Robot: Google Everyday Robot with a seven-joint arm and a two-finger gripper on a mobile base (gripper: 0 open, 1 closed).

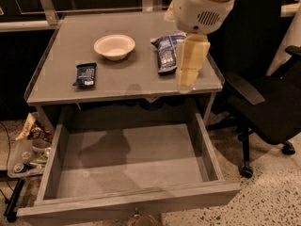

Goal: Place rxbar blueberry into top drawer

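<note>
The rxbar blueberry (pixel 85 74), a small dark navy wrapper, lies flat on the left part of the grey tabletop (pixel 127 81). The top drawer (pixel 134 199) is pulled out below the tabletop, and nothing lies on its flat bottom. My arm comes in from the top right as a white housing with a cream part hanging down. The gripper (pixel 187 79) hangs over the table's right front area, just right of the chip bag and well to the right of the bar. It holds nothing that I can see.
A white bowl (pixel 114 46) stands at the table's middle back. A crinkled blue-and-white chip bag (pixel 164 53) lies right of it, partly behind my arm. A black office chair (pixel 263 88) stands close on the right. Clutter and cables (pixel 28 149) lie on the floor at left.
</note>
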